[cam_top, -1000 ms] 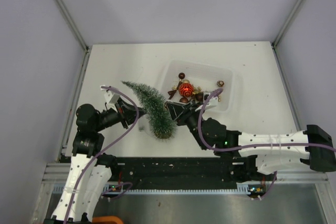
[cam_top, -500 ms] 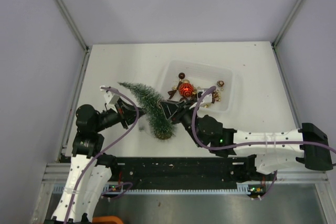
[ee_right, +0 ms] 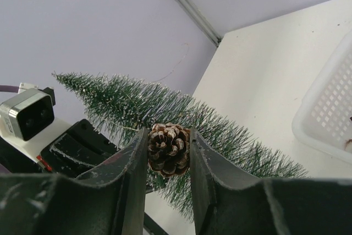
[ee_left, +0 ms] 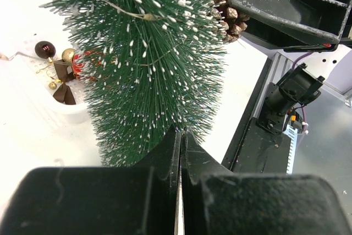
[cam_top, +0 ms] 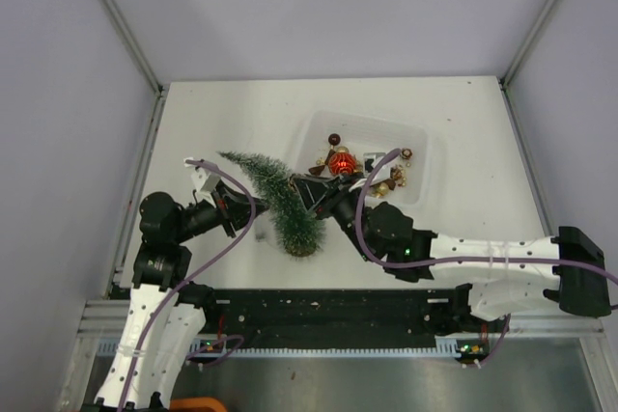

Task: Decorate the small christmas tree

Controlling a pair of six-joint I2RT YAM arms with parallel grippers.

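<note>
The small christmas tree (cam_top: 275,195) leans, tip to the far left, its wooden base (cam_top: 301,244) near the table's front. My left gripper (cam_top: 253,207) is shut, its tips pressed into the lower bristles (ee_left: 180,131) of the tree (ee_left: 148,64). My right gripper (cam_top: 307,190) is shut on a frosted brown pinecone (ee_right: 169,149) and holds it against the tree's right side (ee_right: 220,130). The pinecone (ee_left: 228,15) also shows in the left wrist view, beside a right finger (ee_left: 286,4). A thin gold thread (ee_left: 110,5) lies across the bristles.
A white tray (cam_top: 425,156) stands behind the right gripper, holding a red bauble (cam_top: 340,163), brown bows and small gold and dark baubles (ee_left: 60,64). Grey walls close in both sides. A black rail (cam_top: 319,311) runs along the near edge.
My right gripper has moved left and a little farther back with the pinecone, up against the tree. The tree's tip has shifted slightly left. The left arm has hardly moved.
</note>
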